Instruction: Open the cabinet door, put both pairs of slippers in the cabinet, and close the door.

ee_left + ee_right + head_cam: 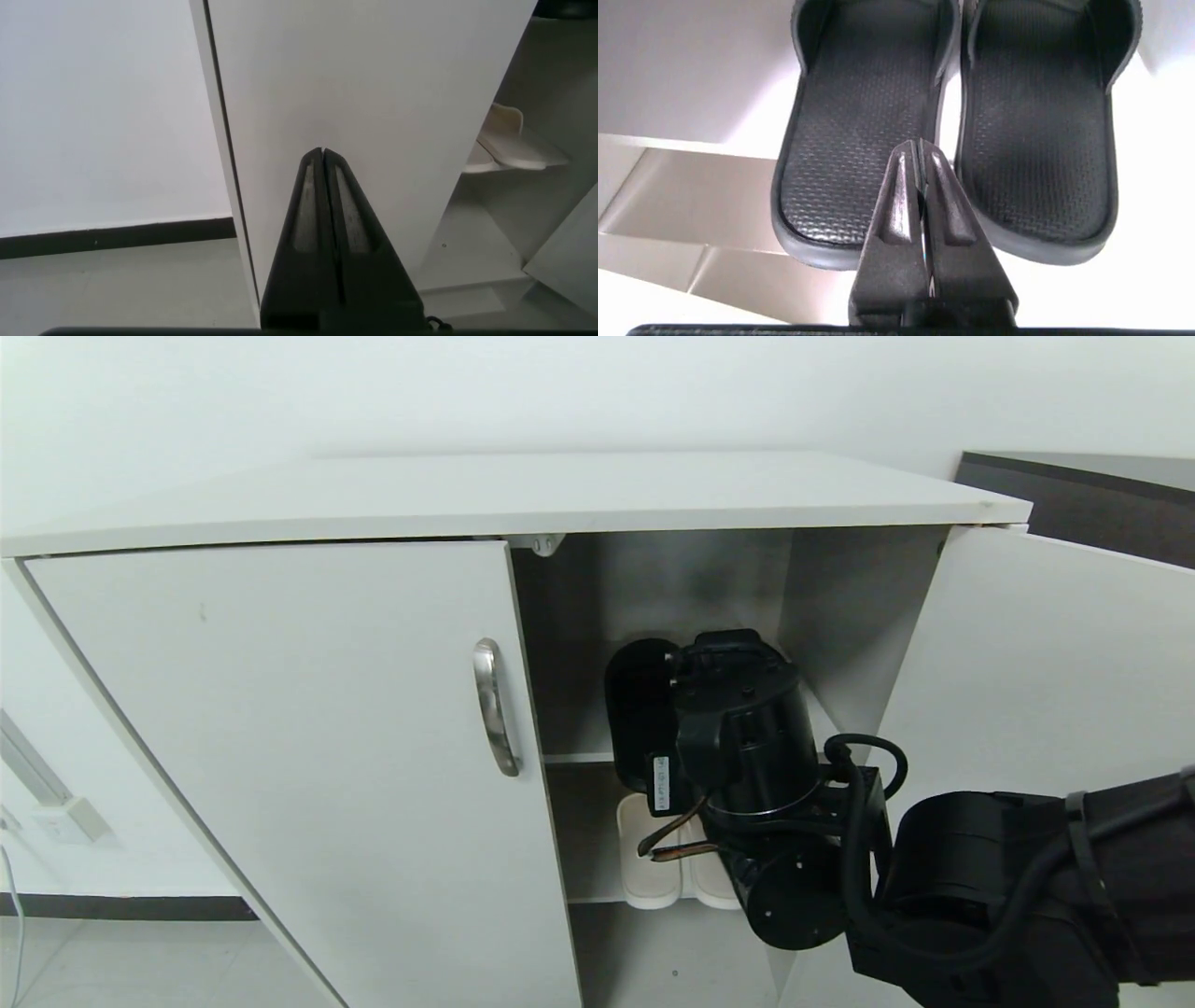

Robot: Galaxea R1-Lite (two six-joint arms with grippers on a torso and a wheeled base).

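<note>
The white cabinet (523,495) has its right door (1036,663) swung open and its left door (280,737) closed. A pair of black slippers (952,112) lies side by side on the upper shelf, heels over the shelf edge; one black slipper (639,709) shows beside my right wrist. My right gripper (920,149) is shut, its tips at the gap between the two black slippers. A pair of white slippers (653,859) rests on the shelf below, the same white slippers (509,149) being in the left wrist view. My left gripper (322,154) is shut, facing the closed left door.
A metal handle (495,705) sits on the left door's inner edge. A dark desk (1083,495) stands behind the cabinet at the right. A wall socket (70,821) is low on the left wall. The bottom compartment (672,952) holds nothing.
</note>
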